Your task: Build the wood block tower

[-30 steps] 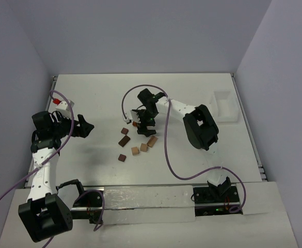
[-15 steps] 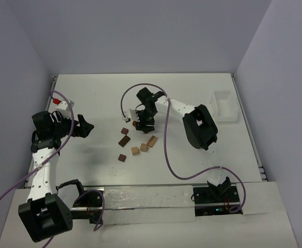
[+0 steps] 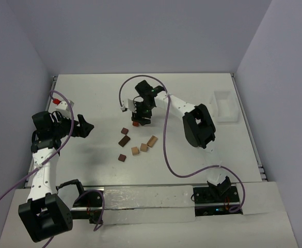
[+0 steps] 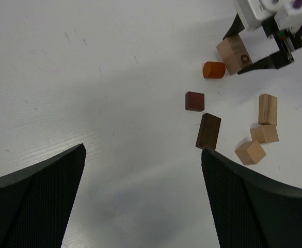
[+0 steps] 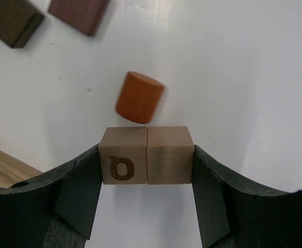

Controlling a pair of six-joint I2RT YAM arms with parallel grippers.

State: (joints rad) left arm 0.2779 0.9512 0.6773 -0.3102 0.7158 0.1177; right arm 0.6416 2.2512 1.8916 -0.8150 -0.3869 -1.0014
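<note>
My right gripper (image 5: 146,178) (image 3: 140,114) is shut on two light tan wood blocks (image 5: 146,155) held side by side between its fingers; one bears a dark letter. The left wrist view shows this pair (image 4: 234,54) too. An orange cylinder (image 5: 139,97) (image 3: 134,123) lies on the table just beyond them. More wood blocks lie loose nearby: dark ones (image 3: 124,131) (image 3: 123,140) (image 3: 122,157) and tan ones (image 3: 135,151) (image 3: 144,147) (image 3: 152,140). My left gripper (image 4: 143,170) (image 3: 86,127) hangs open and empty to their left. The tower is out of view.
A clear plastic box (image 3: 224,106) stands at the table's far right. Purple cables (image 3: 167,150) trail from both arms over the white table (image 3: 89,98). Walls close in the left, right and far sides.
My right gripper has closed on the two tan blocks and drawn away from the pile toward the far side, uncovering the orange cylinder. The left arm has not moved.
</note>
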